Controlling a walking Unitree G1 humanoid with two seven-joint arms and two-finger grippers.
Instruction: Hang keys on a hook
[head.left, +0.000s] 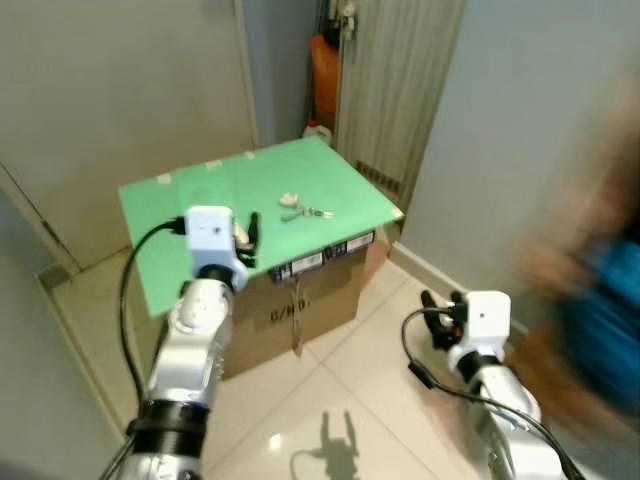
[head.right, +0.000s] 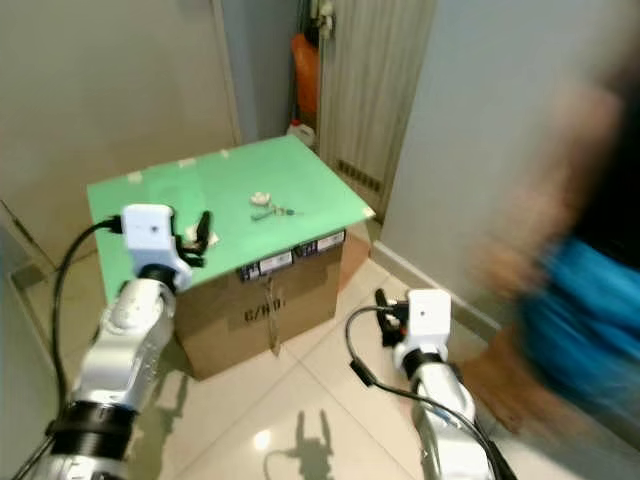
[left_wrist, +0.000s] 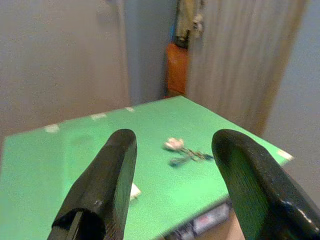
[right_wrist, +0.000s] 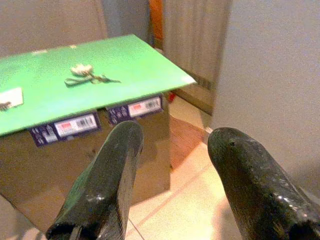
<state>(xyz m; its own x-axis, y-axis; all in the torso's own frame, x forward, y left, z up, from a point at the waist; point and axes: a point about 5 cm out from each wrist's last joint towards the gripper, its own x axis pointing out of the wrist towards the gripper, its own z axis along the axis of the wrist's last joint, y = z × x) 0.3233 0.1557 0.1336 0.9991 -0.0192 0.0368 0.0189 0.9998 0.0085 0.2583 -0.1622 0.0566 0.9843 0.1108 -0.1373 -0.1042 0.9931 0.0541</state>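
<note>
A small bunch of keys (head.left: 303, 210) with a pale fob lies on a green board (head.left: 200, 200) that tops a cardboard box (head.left: 300, 300). My left gripper (head.left: 249, 238) is raised over the board's near edge, open and empty, a short way to the left of the keys (left_wrist: 182, 150). My right gripper (head.left: 440, 305) is raised higher than the board, to the right of the box, also open and empty. In the right wrist view it faces the box front, with the keys (right_wrist: 87, 75) up on the board beyond.
A blurred person in blue (head.left: 590, 290) stands close on the right. Behind the box are a slatted door (head.left: 395, 90), an orange object (head.left: 322, 70) and a white bottle (head.left: 318, 130). Small items hang high by the door (left_wrist: 192, 20). Tiled floor (head.left: 330, 400) lies in front.
</note>
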